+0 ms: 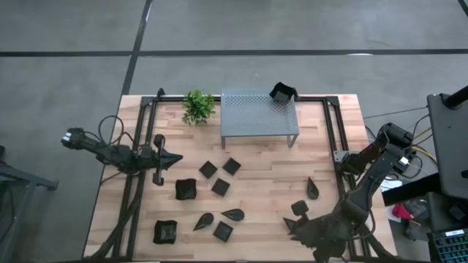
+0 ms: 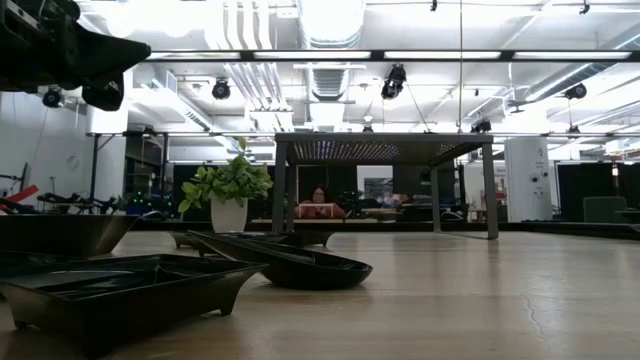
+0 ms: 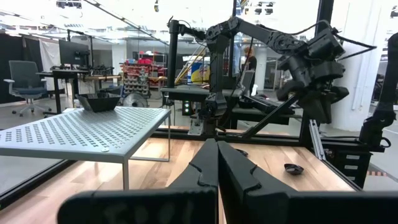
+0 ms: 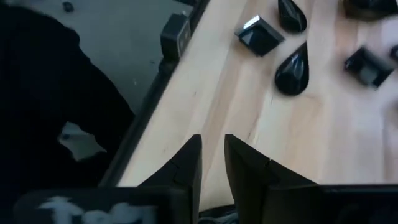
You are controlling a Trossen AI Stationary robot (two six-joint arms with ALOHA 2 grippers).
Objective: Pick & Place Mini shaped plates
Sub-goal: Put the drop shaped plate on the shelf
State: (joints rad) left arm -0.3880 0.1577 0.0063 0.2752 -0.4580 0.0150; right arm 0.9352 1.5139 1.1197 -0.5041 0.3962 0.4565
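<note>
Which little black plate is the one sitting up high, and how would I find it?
Look for the grey metal shelf with tiny holes, standing at the far side of the wooden table beside the small green plant. On its far right corner sits one deep black plate. It is the only plate up on the shelf; all the others lie down on the wood.

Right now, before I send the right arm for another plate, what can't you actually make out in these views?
- High view: right gripper tips merge into the dark arm, near a plate.
- Right wrist view: fingers slightly apart, nothing seen between; picture edge cuts their bases.
- Low view: near dish hides plates behind.
- High view: dish on shelf, shape too small.
</note>
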